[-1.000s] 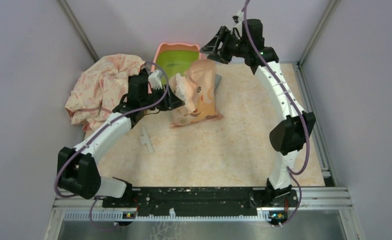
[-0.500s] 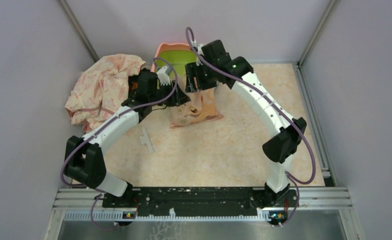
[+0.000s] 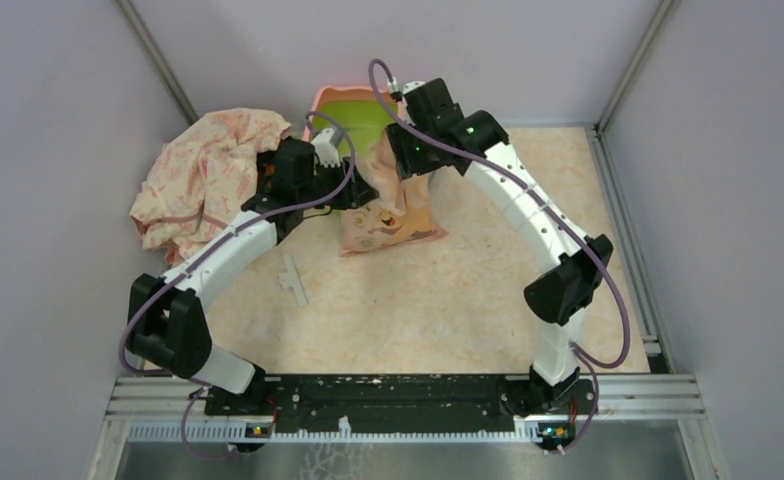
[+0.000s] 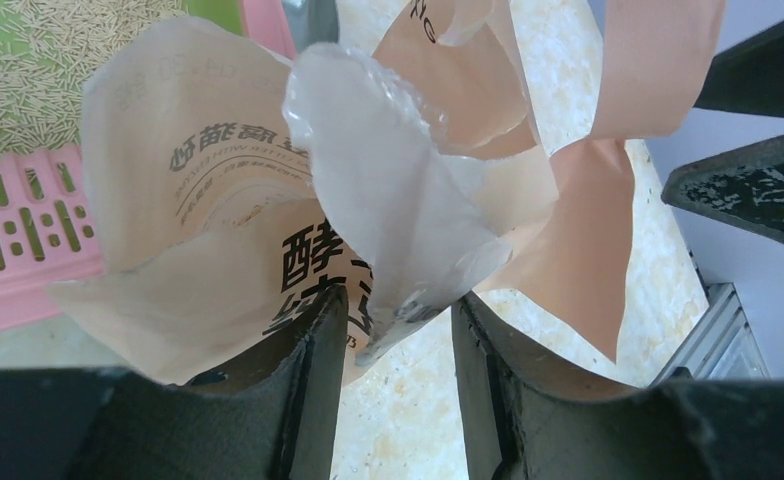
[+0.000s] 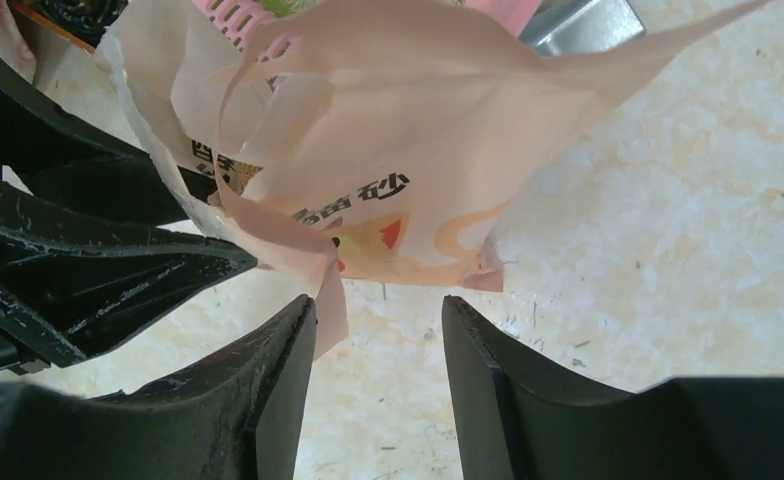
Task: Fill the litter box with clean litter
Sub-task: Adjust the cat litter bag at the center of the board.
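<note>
Your litter box (image 3: 340, 112) sits at the far end of the table (image 3: 448, 300), close to the back wall. Seen from the left wrist, its green inside holds a scatter of thin, pale tan litter (image 4: 38, 70) behind the slotted pink rim.

Just in front of the box lies the bag (image 3: 393, 220). Its lower end is flat on the table with the cartoon up. Its torn top is raised and crumpled, opening into loose peach flaps and a clear inner film near the box's near edge.

Your left gripper (image 4: 396, 310) is at that torn top. Its jaws stand partway apart, and the crumpled clear film fills the gap between the tips. You cannot tell from here whether the film is pinched or only lying there.

Your right gripper (image 5: 378, 302) hangs over the other side of the bag's top. Its jaws are apart and bare table shows between them. One peach flap touches the inner face of one finger, and nothing is gripped.

From above, both arms arch inward and their wrists are close together over the bag.

A pink patterned cloth (image 3: 208, 175) is heaped at the far left, beside the box. A small pale strip (image 3: 293, 278) lies alone on the table, nearer the bases.
</note>
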### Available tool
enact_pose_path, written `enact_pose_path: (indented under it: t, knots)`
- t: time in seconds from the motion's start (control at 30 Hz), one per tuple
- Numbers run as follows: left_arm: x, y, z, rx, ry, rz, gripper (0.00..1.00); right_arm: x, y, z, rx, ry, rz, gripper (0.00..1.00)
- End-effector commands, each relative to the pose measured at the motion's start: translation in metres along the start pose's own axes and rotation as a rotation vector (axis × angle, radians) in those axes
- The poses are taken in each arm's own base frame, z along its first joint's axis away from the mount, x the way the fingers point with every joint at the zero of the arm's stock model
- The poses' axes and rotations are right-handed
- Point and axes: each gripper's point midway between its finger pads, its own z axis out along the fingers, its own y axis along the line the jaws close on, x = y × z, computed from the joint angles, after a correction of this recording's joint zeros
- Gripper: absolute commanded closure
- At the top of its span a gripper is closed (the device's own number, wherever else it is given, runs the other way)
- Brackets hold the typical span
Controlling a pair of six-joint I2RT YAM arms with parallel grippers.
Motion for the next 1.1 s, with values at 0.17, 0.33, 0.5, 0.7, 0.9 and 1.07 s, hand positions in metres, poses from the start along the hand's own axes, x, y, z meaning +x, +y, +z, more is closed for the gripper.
enact_pose_path:
  t: [0.17,0.33,0.5,0.7,0.9,1.07]
  knots:
    - [-0.023,-0.012,-0.011,-0.001,-0.054,0.051,0.51,-0.015,0.037,0.001,-0.240,-0.072,-0.046,0.39]
    - [-0.024,-0.014,-0.012,0.003,-0.058,0.055,0.51,-0.003,0.041,0.012,-0.263,-0.050,-0.044,0.41]
    - [-0.030,-0.013,-0.019,-0.015,-0.066,0.063,0.49,0.003,0.037,0.020,-0.244,-0.033,-0.047,0.82]
    - [-0.042,0.003,-0.051,-0.094,-0.099,0.056,0.41,-0.015,-0.001,0.005,-0.114,-0.095,-0.012,1.00]
    - [-0.053,0.021,-0.090,-0.167,-0.150,0.041,0.33,-0.032,-0.044,0.004,0.029,-0.129,0.029,1.00]
    - [-0.053,0.035,-0.105,-0.202,-0.158,0.019,0.32,-0.050,-0.073,0.006,0.146,-0.169,0.033,1.00]
